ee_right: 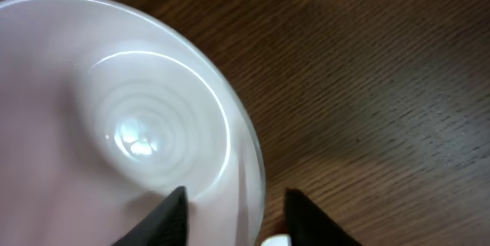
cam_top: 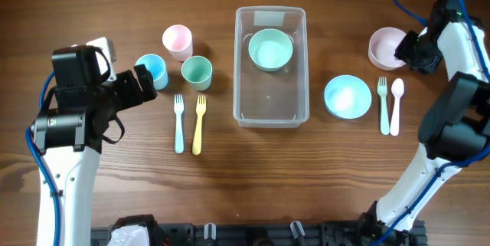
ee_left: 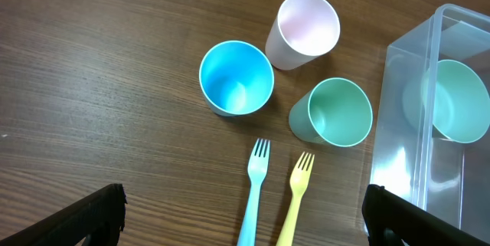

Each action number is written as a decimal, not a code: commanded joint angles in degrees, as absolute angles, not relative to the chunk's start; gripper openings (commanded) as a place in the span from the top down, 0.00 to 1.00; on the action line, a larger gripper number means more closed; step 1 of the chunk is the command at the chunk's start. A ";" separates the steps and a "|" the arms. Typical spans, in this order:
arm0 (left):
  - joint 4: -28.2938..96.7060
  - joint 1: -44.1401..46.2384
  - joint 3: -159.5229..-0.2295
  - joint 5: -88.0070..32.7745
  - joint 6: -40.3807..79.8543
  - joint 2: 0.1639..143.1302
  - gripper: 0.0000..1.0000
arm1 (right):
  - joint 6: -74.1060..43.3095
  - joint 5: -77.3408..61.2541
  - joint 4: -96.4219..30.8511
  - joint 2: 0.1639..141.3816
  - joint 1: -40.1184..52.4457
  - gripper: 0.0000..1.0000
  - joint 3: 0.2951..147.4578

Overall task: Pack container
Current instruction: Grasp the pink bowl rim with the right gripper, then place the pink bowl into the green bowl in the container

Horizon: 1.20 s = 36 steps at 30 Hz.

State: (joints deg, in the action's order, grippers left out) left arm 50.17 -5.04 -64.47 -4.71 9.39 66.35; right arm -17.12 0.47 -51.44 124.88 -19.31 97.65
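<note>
Overhead view: the clear container [cam_top: 269, 102] sits at the centre of the wooden table with a mint bowl [cam_top: 270, 49] in its far end. To my left stand three cups, with a blue fork and a yellow fork lying near them. To my right are a blue bowl [cam_top: 347, 96], a green fork, a white spoon and a pink bowl [cam_top: 385, 47]. My left gripper [cam_top: 144, 86] hovers beside the blue cup [cam_top: 153, 70]. My right gripper [cam_top: 402, 50] is at the pink bowl's right edge.

Left wrist view: my fingers are spread wide, one in each lower corner, and hold nothing.

Right wrist view: my fingers [ee_right: 172, 215] straddle the pink bowl's rim, one inside and one outside. They are partly open, and a gap shows on the outer side, so nothing is gripped yet.

I judge the step in hand to be pinching this rim. To do it well, I should seat the rim deep between my fingers and close squarely. Then I should lift straight up above the container's wall before moving across.
</note>
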 commanded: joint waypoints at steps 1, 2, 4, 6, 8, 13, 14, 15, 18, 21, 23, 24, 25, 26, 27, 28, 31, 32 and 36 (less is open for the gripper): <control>50.22 -5.43 -65.36 -4.40 9.89 66.39 0.00 | -18.11 1.93 -51.18 126.43 -19.59 0.68 97.12; 50.22 -5.43 -65.36 -4.40 9.89 66.39 0.00 | -18.13 1.91 -51.00 126.43 -19.59 0.70 97.12; 50.22 -5.43 -65.36 -4.40 9.89 66.39 0.00 | -18.11 1.93 -50.63 126.43 -19.57 0.81 97.14; 50.22 -5.43 -65.36 -4.40 9.89 66.39 0.00 | -18.11 1.87 -50.46 126.13 -19.57 0.86 97.23; 50.22 -5.43 -65.36 -4.40 9.89 66.39 0.00 | -18.00 1.28 -50.15 125.12 -19.49 0.90 97.30; 50.22 -5.43 -65.36 -4.40 9.89 66.39 0.00 | -18.00 1.23 -50.30 120.57 -18.70 0.96 97.30; 50.22 -5.43 -65.36 -4.40 9.89 66.39 0.00 | -17.98 1.23 -50.28 119.55 -18.37 0.96 97.30; 50.22 -5.43 -65.36 -4.40 9.89 66.39 0.00 | -17.96 1.23 -50.30 118.04 -17.78 0.96 97.30; 50.22 -5.43 -65.36 -4.40 9.89 66.39 0.00 | -17.52 1.26 -50.33 113.30 -15.51 0.96 97.30; 50.22 -5.43 -65.36 -4.40 9.89 66.39 0.00 | -15.86 -2.66 -51.07 108.03 -11.97 0.96 97.30; 50.22 -5.43 -65.36 -4.40 9.89 66.39 0.00 | -15.11 -6.44 -51.48 104.88 -9.08 0.96 97.30; 50.22 -5.43 -65.36 -4.40 9.89 66.39 0.00 | -15.07 -7.77 -51.81 103.20 -7.25 0.96 97.30; 50.22 -5.43 -65.36 -4.40 9.89 66.39 0.00 | -14.98 -8.54 -52.27 101.21 -4.54 0.96 97.30; 50.22 -5.43 -65.36 -4.40 9.89 66.39 0.00 | -15.00 -8.67 -52.56 100.07 -2.28 0.96 97.30; 50.22 -5.43 -65.36 -4.40 9.89 66.39 0.00 | -14.98 -8.67 -52.60 99.15 0.99 0.96 97.30; 50.22 -5.43 -65.36 -4.40 9.89 66.39 0.00 | -14.96 -8.67 -52.60 99.09 3.44 0.96 97.30; 50.22 -5.43 -65.36 -4.40 9.89 66.39 0.00 | -15.05 -8.08 -51.86 101.01 10.76 0.96 97.12; 50.22 -5.43 -65.36 -4.40 9.89 66.39 0.00 | -15.18 -6.17 -50.85 103.22 14.04 0.96 97.12; 50.22 -5.43 -65.36 -4.40 9.89 66.39 0.00 | -15.20 -3.64 -48.86 110.54 17.45 0.96 97.12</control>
